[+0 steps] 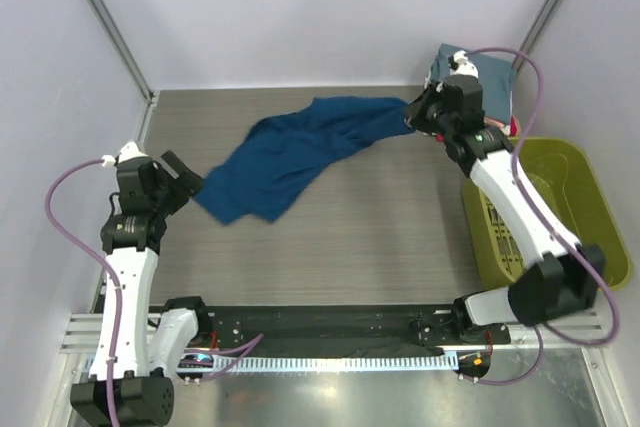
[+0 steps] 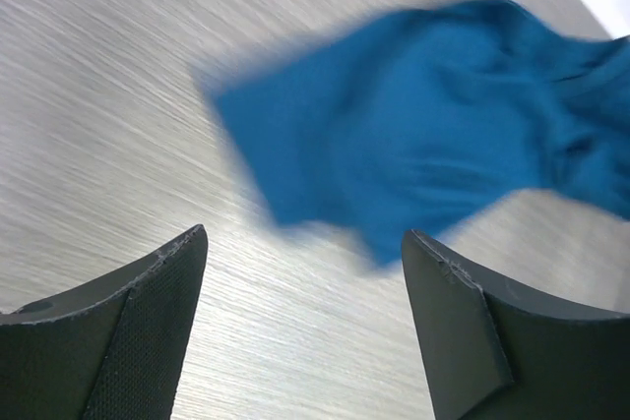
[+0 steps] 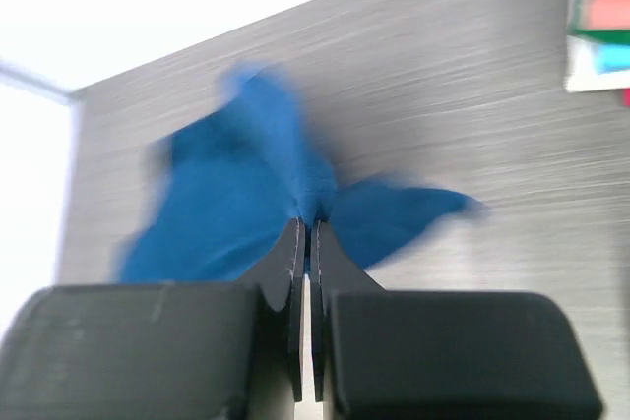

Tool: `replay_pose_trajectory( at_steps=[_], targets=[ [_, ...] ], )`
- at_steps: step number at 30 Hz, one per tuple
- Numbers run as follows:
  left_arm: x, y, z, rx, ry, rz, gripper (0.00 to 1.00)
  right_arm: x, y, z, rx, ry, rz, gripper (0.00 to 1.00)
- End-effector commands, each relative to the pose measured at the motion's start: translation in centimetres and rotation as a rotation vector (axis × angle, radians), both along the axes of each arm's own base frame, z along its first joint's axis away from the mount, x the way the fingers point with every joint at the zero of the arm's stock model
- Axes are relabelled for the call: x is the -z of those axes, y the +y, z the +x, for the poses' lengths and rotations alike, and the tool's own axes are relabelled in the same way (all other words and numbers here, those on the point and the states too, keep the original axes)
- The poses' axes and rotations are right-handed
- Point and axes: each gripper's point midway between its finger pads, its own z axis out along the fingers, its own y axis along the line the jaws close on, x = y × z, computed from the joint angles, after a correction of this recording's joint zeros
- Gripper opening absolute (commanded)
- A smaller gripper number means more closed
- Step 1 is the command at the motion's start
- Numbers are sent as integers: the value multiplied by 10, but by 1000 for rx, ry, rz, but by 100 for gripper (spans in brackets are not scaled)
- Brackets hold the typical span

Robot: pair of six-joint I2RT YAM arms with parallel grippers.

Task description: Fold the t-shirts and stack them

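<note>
Right hand is pinched shut on the blue t-shirt at its far-right corner, probably to stretch it flat across the counter. Left hand hovers spread apart by its near-left end, holding nothing.

The left end effector holds its two dark fingers wide apart over a brushed grey worktop, with a blurred blue t-shirt spread just beyond the tips.
</note>
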Motion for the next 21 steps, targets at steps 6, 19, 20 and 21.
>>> replay_pose_trajectory(
  at_steps=[6, 19, 20, 21],
  targets=[
    [28, -61, 20, 200, 128, -13, 77, 88, 52, -74, -212, 230, 38, 1],
    [99, -178, 83, 394, 182, -81, 83, 2, 62, -85, -259, 71, -1, 1],
    [103, -184, 92, 412, 188, -78, 83, -2, 60, -86, -254, 62, -3, 1],
    [110, -194, 100, 436, 198, -85, 82, -9, 59, -87, -253, 54, -2, 1]
  ],
)
